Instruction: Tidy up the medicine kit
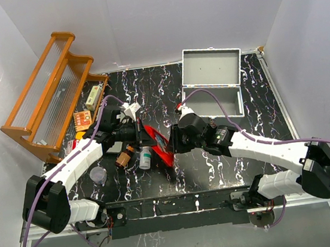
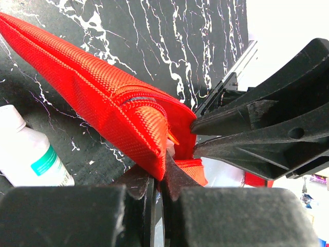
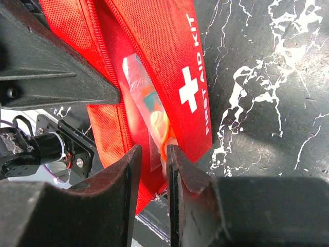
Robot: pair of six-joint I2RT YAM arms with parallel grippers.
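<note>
Red nylon pouch [image 2: 118,98] is my job right now. My left gripper [image 2: 160,180] is pinched tight on its edge. My right gripper [image 3: 154,159] sits narrow at the mouth with a plastic packet [image 3: 141,77] between the fingers, and I can't tell if it's actually gripping. The medicine kit [image 1: 211,66] lies open at 1 o'clock, well apart. Looks like the emptying step, so next I need a firm pinch, then a carry over there.

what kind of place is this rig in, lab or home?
Likely a lab test cell: plain white walls, two arms bolted to a black marbled table, staged props like the wooden rack.
</note>
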